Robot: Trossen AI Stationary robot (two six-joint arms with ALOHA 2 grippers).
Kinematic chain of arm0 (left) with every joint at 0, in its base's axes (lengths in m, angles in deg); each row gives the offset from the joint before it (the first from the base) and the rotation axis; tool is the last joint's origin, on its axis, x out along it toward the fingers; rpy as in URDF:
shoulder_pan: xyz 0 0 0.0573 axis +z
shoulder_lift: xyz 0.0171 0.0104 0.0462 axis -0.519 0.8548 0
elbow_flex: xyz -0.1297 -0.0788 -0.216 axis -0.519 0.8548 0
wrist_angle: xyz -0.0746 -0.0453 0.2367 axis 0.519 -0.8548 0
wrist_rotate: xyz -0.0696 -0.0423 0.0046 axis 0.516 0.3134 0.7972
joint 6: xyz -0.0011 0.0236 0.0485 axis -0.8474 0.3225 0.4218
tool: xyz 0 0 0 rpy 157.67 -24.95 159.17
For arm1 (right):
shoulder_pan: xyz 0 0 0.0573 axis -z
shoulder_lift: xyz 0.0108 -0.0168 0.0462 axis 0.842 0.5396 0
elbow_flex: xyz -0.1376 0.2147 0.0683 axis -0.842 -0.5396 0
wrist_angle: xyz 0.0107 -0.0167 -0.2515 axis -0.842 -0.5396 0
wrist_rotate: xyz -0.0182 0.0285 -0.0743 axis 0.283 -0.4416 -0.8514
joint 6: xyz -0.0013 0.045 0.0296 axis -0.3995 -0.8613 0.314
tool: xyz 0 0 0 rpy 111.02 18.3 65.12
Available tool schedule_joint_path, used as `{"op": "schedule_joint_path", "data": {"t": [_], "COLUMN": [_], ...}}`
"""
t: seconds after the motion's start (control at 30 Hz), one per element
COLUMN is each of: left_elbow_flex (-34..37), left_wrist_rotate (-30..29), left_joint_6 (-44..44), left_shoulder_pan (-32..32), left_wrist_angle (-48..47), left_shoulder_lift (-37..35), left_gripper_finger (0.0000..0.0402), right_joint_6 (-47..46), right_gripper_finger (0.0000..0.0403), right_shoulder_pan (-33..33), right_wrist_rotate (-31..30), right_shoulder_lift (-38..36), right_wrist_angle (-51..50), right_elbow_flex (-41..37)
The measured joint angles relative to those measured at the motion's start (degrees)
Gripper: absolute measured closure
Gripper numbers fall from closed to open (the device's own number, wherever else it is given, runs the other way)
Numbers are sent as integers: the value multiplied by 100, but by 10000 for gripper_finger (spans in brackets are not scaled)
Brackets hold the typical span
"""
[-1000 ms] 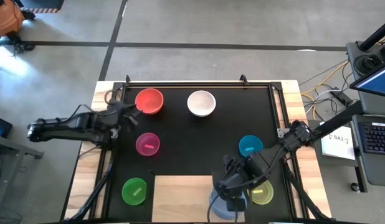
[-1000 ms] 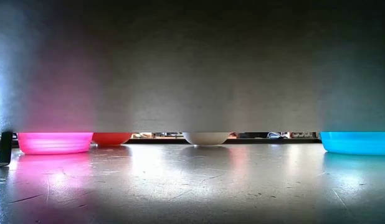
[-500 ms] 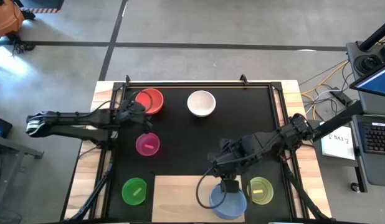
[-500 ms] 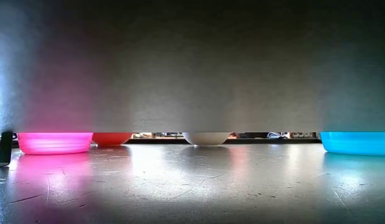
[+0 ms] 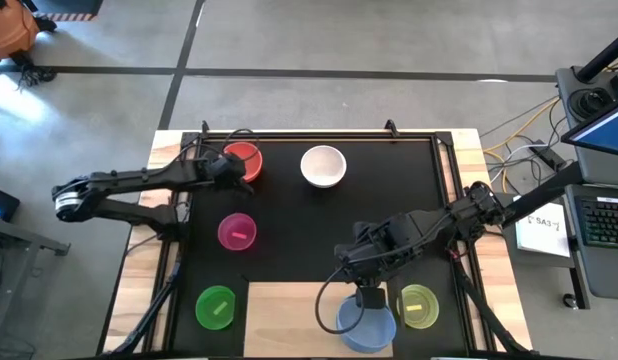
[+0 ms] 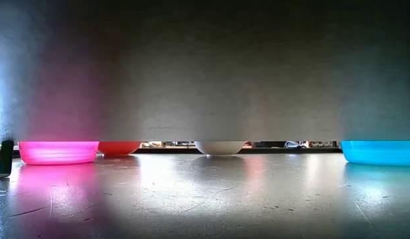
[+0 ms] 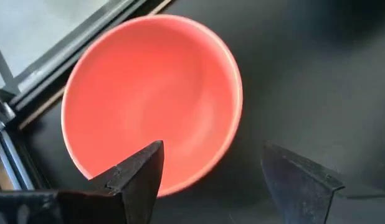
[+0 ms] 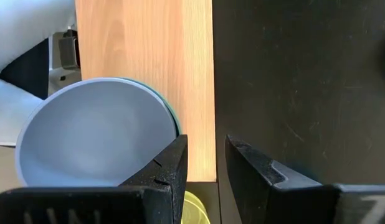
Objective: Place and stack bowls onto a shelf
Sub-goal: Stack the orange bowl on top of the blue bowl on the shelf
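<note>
The left claw hovers wide open at the red bowl, one finger over its rim. The right claw, narrowly open, seems empty above the grey-blue bowl on the shelf.

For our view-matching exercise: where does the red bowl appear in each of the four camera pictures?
High view: red bowl at the mat's far-left corner, the left gripper at its rim.
Low view: red bowl left of centre, beside the magenta bowl.
Left wrist view: red bowl fills the centre, one finger over its rim.
Right wrist view: not in it.
Shared landmark: the black mat.
</note>
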Motion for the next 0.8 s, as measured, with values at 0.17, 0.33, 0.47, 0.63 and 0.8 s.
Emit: {"op": "schedule_joint_path", "data": {"t": [0.17, 0.33, 0.47, 0.63, 0.8], "left_elbow_flex": [-232, -289, -267, -248, -242], "left_wrist_rotate": [187, 185, 179, -255, -462], "left_joint_6": [300, 408, 534, 490, 527], "left_shoulder_pan": [63, 206, 254, 250, 255], "left_wrist_angle": [17, 161, 416, 638, 627], "left_shoulder_lift": [516, 1104, 1450, 1726, 1947], "left_gripper_finger": [154, 154, 154, 155, 176], "right_joint_6": [79, 216, 300, 339, 360], "right_gripper_finger": [307, 307, 307, 307, 307], "right_shoulder_pan": [0, 0, 0, 0, 0], "right_wrist_rotate": [-1, -4, -5, -15, -17], "right_shoulder_lift": [0, -1, 0, 0, 0], "right_wrist_angle": [-2, -2, -2, 0, 0], "right_elbow_flex": [0, 0, 0, 0, 0]}}
